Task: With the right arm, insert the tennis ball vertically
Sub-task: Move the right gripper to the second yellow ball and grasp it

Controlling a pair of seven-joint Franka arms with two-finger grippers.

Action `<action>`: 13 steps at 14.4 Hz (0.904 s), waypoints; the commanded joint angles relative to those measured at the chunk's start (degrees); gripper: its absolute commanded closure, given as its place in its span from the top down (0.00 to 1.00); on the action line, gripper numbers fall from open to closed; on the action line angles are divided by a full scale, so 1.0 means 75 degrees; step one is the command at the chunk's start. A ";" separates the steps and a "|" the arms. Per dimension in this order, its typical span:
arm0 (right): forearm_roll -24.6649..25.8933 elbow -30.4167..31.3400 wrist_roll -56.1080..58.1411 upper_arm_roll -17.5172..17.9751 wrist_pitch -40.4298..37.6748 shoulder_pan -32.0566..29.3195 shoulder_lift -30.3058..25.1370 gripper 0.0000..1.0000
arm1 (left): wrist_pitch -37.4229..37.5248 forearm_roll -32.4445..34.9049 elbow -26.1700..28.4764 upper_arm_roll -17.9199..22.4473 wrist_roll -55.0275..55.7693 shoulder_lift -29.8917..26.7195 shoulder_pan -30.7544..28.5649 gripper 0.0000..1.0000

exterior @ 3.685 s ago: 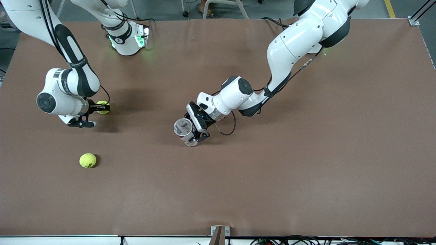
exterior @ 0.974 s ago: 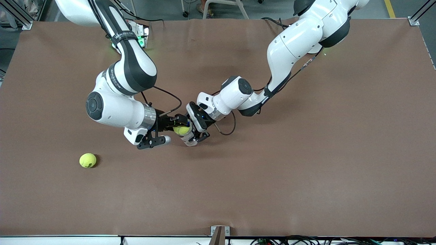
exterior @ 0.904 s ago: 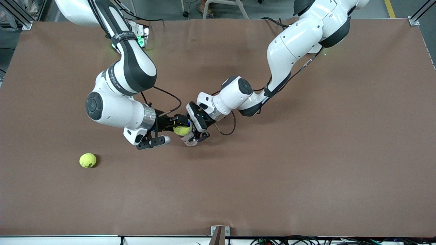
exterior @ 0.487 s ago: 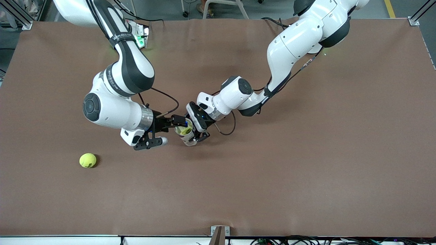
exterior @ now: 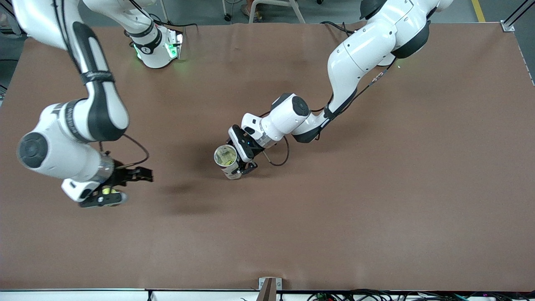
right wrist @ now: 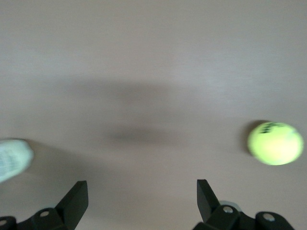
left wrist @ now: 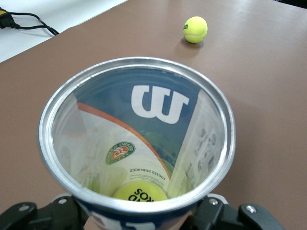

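- Two arms work over the brown table (exterior: 376, 209), which fills nearly the whole front frame.
- Right arm (exterior: 71, 129): it comes down from the top edge of the frame at its own end of the table. A second ago its wrist was at the centre of the frame, at the can's mouth. It has since swung away and now hangs over the lower-middle part of the frame at that end.
- Left arm (exterior: 355, 54): it reaches from the top edge to the frame's centre, in the same pose as in the earlier frames.
- Can (exterior: 226, 159): it hangs in the air at the frame's centre with its long axis tilted and its open mouth pointing up, as it did before.
- Left gripper (exterior: 239, 161): it is clamped on the can's lower wall.
- Right gripper (exterior: 140, 174): its fingers are spread wide and hold nothing. It hovers high above the loose tennis ball (exterior: 107, 191), which lies where it lay earlier.
- Inserted tennis ball (left wrist: 139, 193): a second ago the right gripper held it at the rim. It now rests at the bottom of the can.
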State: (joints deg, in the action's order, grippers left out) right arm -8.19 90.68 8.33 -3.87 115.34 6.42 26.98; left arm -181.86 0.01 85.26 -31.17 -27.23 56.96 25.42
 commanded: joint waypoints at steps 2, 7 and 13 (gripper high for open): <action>0.1123 -0.0677 0.0283 0.0152 0.0101 -0.0632 0.0960 1.00 | -0.0069 -0.0154 -0.0047 -0.0028 -0.0061 0.0023 0.0033 0.80; 0.1514 -0.0607 0.0937 0.0152 0.0873 -0.1195 0.1336 1.00 | -0.0069 -0.0154 -0.0035 -0.0028 -0.0061 0.0035 0.0044 0.80; 0.1397 -0.0537 0.1046 0.0176 0.1216 -0.1535 0.1782 1.00 | -0.0069 -0.0165 -0.0035 -0.0028 -0.0038 0.0070 0.0138 0.80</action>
State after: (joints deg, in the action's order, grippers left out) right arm 1.95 87.40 15.60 -3.81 124.34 -4.02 39.43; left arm -181.86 0.01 85.27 -31.19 -27.23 56.98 25.94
